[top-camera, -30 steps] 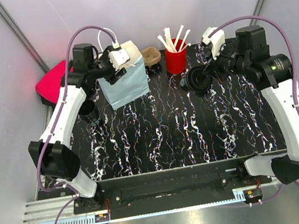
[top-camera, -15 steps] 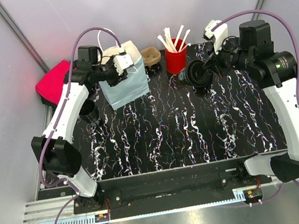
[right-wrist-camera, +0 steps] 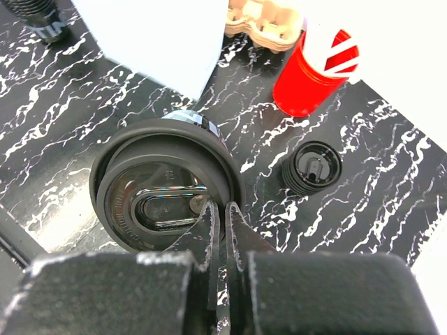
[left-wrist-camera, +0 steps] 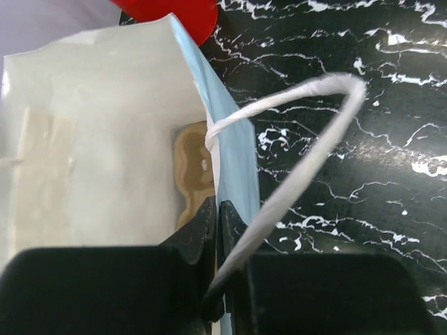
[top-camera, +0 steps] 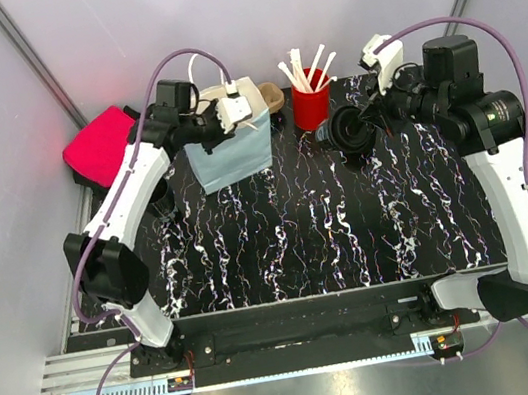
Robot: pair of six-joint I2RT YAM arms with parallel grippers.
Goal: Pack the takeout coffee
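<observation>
The takeout coffee [right-wrist-camera: 164,192], a small black cup with a black lid, hangs tilted above the table, lid toward the right wrist camera. My right gripper [right-wrist-camera: 222,209] is shut on the lid's rim; in the top view this gripper [top-camera: 361,123] holds the coffee [top-camera: 346,131] just right of the red cup. The light-blue paper bag [top-camera: 230,157] stands open at the back left. My left gripper [top-camera: 248,114] is at its top front edge. In the left wrist view that gripper [left-wrist-camera: 218,207] is shut on the bag's blue wall [left-wrist-camera: 234,160], beside the white handle [left-wrist-camera: 307,150].
A red cup of white stirrers [top-camera: 310,104] stands between bag and coffee. A tan moulded carrier [top-camera: 273,98] lies behind the bag, and a pink object [top-camera: 98,144] at the far left. A stack of black lids [right-wrist-camera: 312,167] sits on the marble table [top-camera: 310,230] under the right arm.
My left gripper moved right along the bag's top and shut on its front wall; the bag shifted slightly right. The right arm first raised the coffee a little, then held still.
</observation>
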